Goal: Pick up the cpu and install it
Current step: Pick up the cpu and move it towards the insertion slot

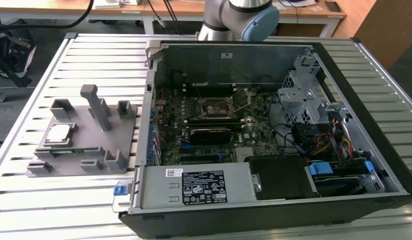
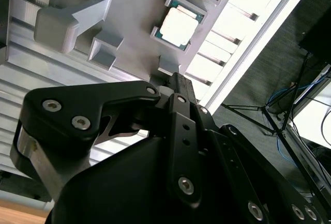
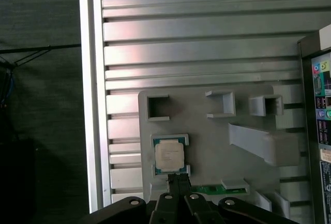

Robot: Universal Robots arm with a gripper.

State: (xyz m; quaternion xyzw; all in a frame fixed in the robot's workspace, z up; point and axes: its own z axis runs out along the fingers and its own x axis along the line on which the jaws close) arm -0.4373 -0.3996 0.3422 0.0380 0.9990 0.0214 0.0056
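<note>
Your one cpu, a flat square chip with a silvery metal top and tan-green rim [image 1: 59,132], lies in a recess of the single grey plastic fixture block [image 1: 92,139] on the slatted aluminium counter [image 1: 99,55]; the black hand [image 3: 178,178] hangs clear above it, fingers drawn together on nothing; one tall grey post [image 1: 99,115] rises just beside the chip; one green circuit strip [image 3: 207,189] lies near it; one open black computer case [image 1: 259,222], with its black-framed square socket [image 1: 215,106], stands at the exterior view's right.
</note>
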